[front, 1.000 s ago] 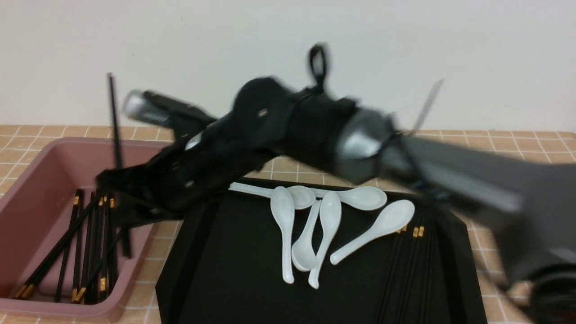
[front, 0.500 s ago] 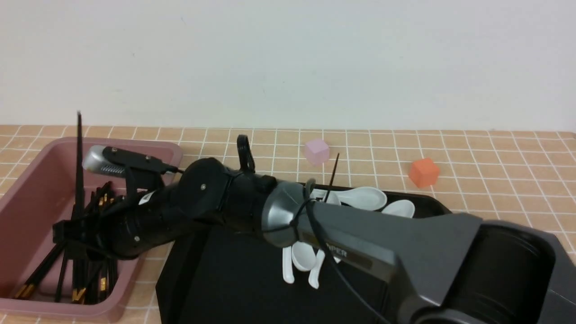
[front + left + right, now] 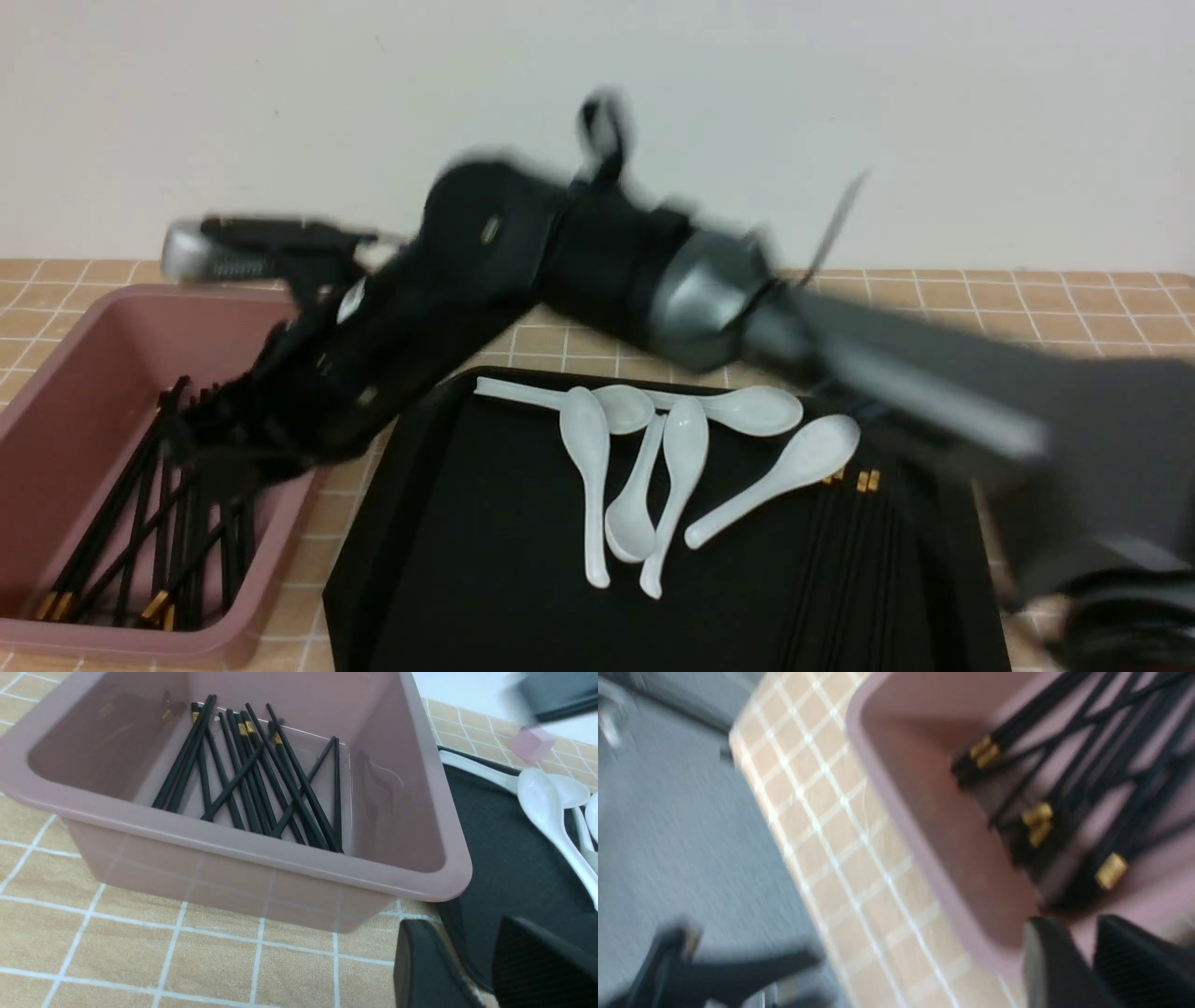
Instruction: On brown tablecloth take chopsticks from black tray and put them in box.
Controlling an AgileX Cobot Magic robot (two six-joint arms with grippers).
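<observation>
While the right end effector (image 3: 1078, 926) is blurred over the box (image 3: 266, 597), a narrow gap can be seen between its fingertips, and nothing is seen gripped there. The left end effector (image 3: 467, 928) is shown beside the box with its fingers set wider apart — cloth and tray edge are visible between them, and nothing is held.

Inside the box, many black chopsticks (image 3: 303, 788) are piled loosely on the bottom, some crossed over others, with gold bands turned toward both ends of the box. More chopsticks are laid side by side on the right part of the black tray (image 3: 523, 579), their gold bands pointed away from the robot.

Six white spoons (image 3: 686, 448) are also carried by the tray, most of them grouped near its middle and far rim, some overlapping. The box is placed to the left of the tray, and both are set on the brown tablecloth (image 3: 303, 560). Beyond the tray, a pink cube (image 3: 532, 744) is caught in the left wrist view — partly covered by a blurred dark shape.
</observation>
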